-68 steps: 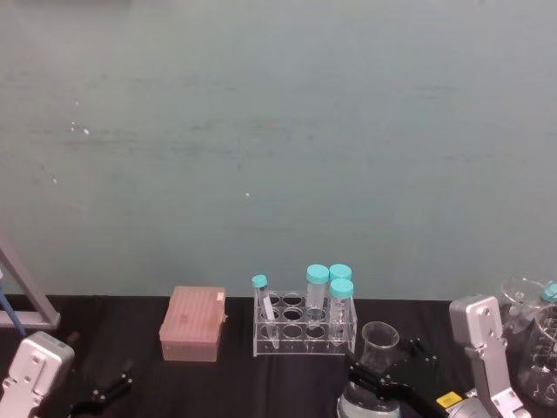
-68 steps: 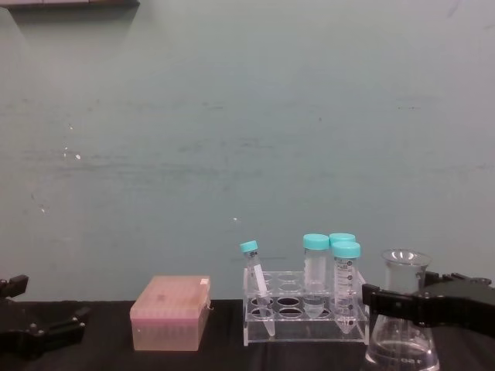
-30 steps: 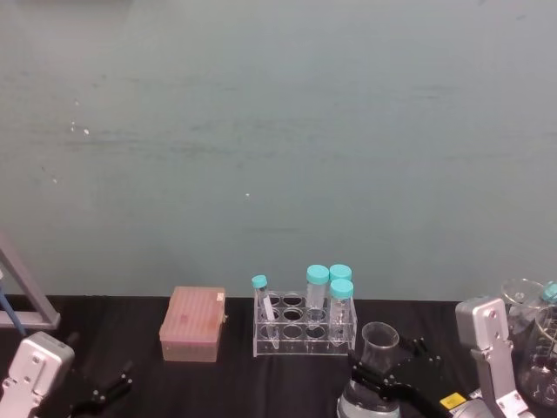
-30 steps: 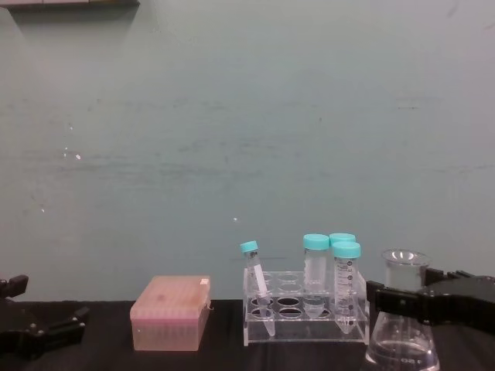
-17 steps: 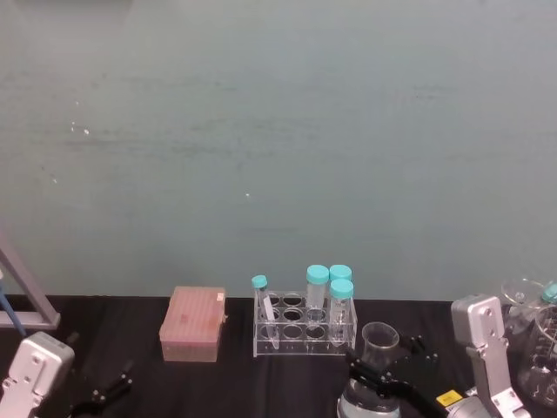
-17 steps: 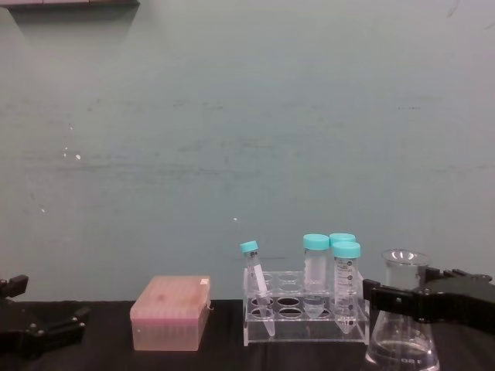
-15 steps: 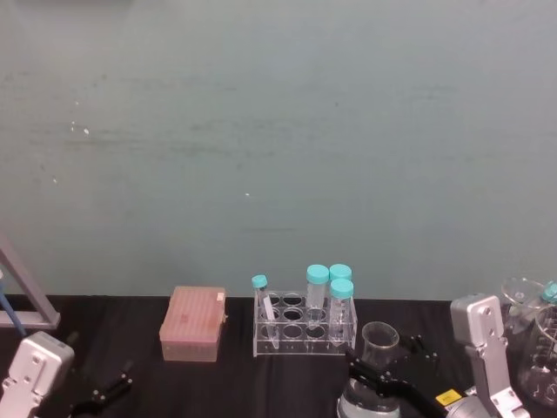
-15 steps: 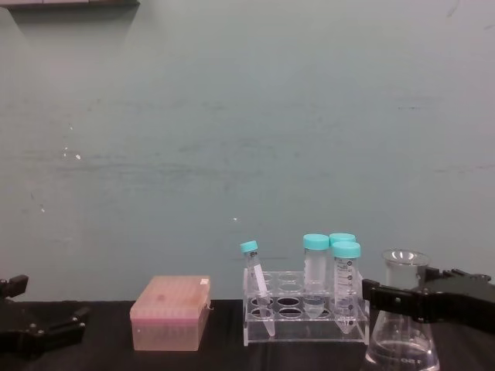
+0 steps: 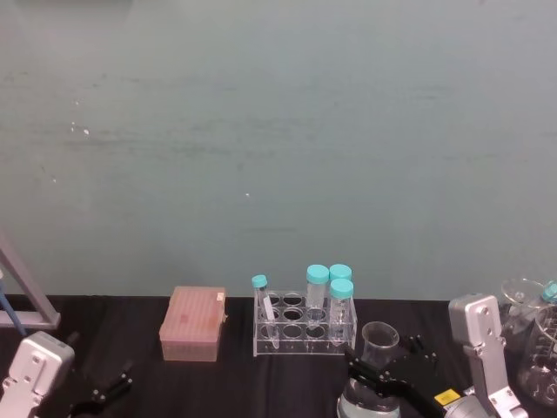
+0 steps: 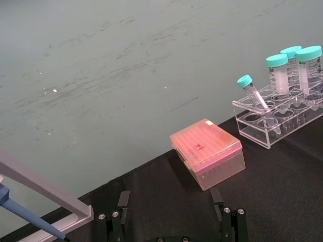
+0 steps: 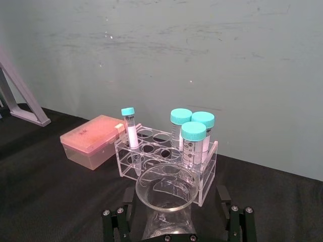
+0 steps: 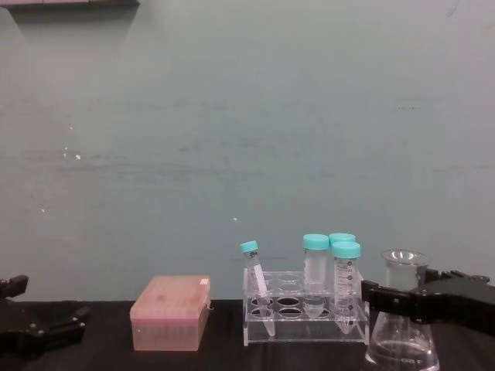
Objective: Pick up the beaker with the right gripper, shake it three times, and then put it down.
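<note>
Black cloth covers the surface (image 9: 218, 383) below a pale green wall. Near the front edge, toward the right, the right hand (image 12: 394, 300) is open around the neck of the upright beaker (image 12: 402, 340), just beside the tube rack (image 9: 305, 326). The left hand (image 10: 171, 227) sits spread near the front left corner.

Four clear plastic tubes with teal caps (image 12: 315, 267) — one slim, three wide. One clear acrylic tube rack (image 12: 303, 331), one pink translucent lidded box (image 12: 170, 313), one clear glass conical flask (image 12: 402, 340) — further clear glassware (image 9: 533, 348) is cut off, uncountable.
</note>
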